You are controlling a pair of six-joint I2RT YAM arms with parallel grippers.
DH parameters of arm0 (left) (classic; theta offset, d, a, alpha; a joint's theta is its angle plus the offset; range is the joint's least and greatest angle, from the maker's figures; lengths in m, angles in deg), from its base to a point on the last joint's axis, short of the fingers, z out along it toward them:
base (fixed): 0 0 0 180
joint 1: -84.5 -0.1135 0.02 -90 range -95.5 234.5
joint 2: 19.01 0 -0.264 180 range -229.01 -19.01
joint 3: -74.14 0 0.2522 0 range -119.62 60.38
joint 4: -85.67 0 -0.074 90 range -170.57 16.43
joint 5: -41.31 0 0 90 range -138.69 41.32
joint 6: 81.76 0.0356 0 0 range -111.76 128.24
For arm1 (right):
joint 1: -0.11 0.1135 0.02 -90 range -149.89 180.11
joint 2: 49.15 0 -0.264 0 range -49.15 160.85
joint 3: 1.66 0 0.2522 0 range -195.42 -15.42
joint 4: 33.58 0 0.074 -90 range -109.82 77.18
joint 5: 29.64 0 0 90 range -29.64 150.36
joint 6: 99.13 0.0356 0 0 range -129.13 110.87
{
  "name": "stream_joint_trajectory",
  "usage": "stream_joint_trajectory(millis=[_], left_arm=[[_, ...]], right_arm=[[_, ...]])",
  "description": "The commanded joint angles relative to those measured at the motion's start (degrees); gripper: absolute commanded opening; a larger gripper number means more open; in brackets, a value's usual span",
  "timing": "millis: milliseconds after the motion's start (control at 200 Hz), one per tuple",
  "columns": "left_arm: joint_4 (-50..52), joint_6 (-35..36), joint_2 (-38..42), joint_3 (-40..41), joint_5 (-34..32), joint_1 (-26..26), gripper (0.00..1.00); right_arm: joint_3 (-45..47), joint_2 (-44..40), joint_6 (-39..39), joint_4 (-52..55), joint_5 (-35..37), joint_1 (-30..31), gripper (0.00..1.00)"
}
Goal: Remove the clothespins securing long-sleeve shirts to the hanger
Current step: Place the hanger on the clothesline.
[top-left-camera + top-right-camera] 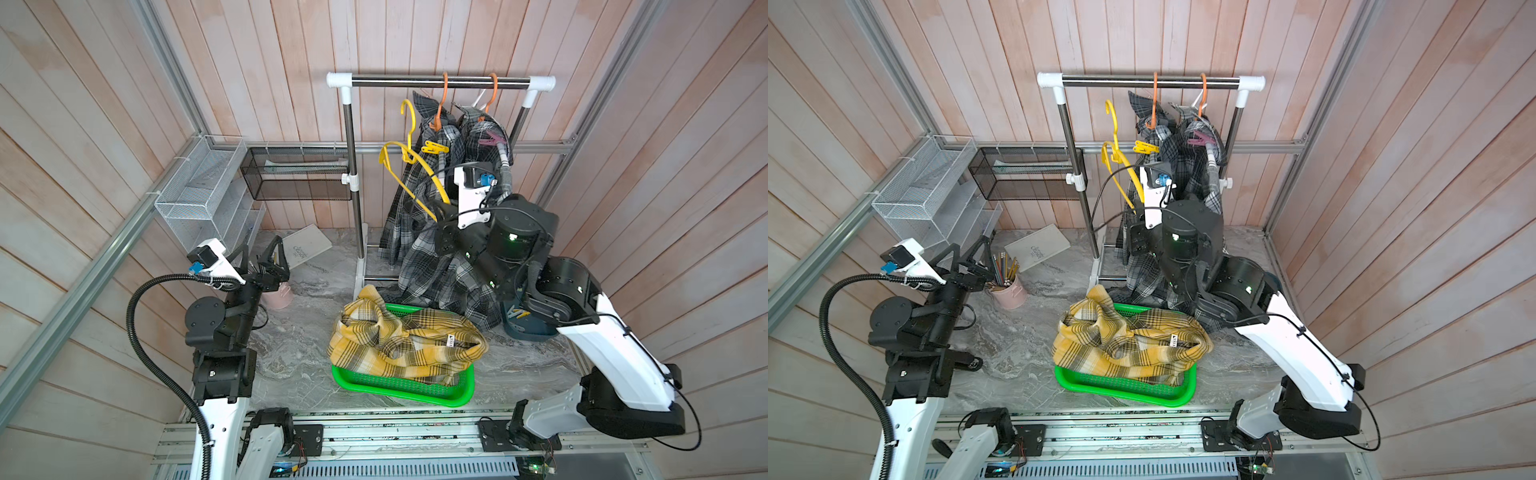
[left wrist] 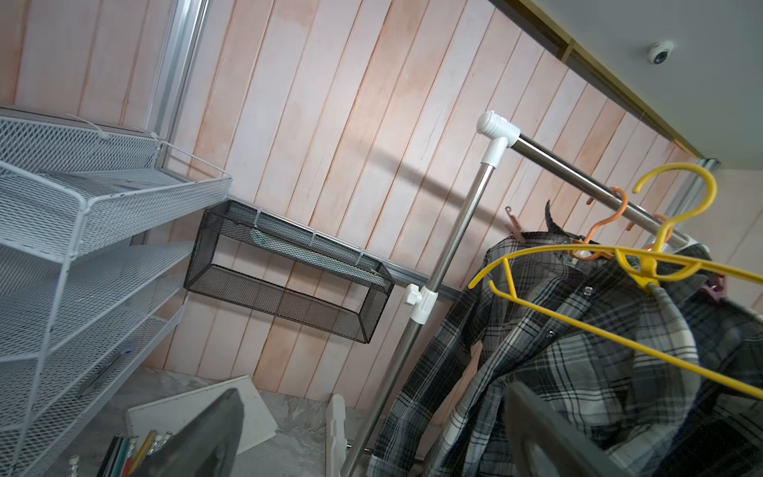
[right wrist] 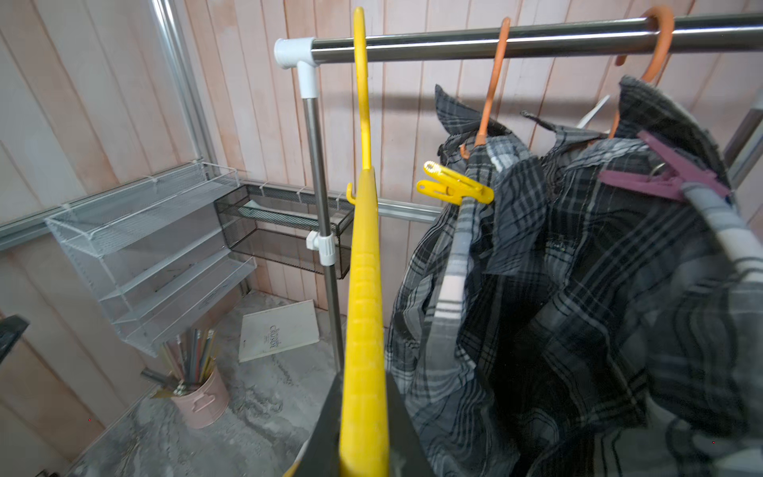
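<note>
Yellow hanger (image 3: 363, 268) sits clenched in the right tool (image 3: 363, 425); left tool (image 1: 262, 255) gapes empty. Biting the hanging grey shirts (image 3: 578, 309), the yellow clothespin (image 3: 454, 188) and mauve clothespin (image 3: 660, 179) look light, springy, slick plastic; I'd squeeze their flared tails.

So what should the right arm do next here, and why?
Probably hook the yellow hanger on the rail or set it aside. The right gripper is shut on it, bare, with the yellow shirt lying in the green basket, while a yellow clothespin and a mauve clothespin grip the grey shirts; freeing the gripper comes first.
</note>
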Motion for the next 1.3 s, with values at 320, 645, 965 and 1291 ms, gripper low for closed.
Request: stream_joint_trajectory(millis=[320,645,965,1291], left_arm=[[2.83,3.56,0.91,3.82,-1.80,-0.53,1.00],[2.84,2.69,0.55,4.85,-1.06,-0.56,1.00],[2.83,1.38,0.08,5.65,0.17,-0.63,1.00],[2.04,0.58,-1.72,6.09,5.42,-0.67,1.00]], right_arm=[[-23.47,17.38,-5.47,-0.89,-10.22,-9.69,0.00],[-25.21,21.37,-4.12,-6.21,-18.06,-15.91,0.00],[-28.06,26.94,-1.75,-5.51,-23.87,-18.25,0.00],[-26.87,29.55,0.41,-6.72,-25.99,-17.23,0.00]])
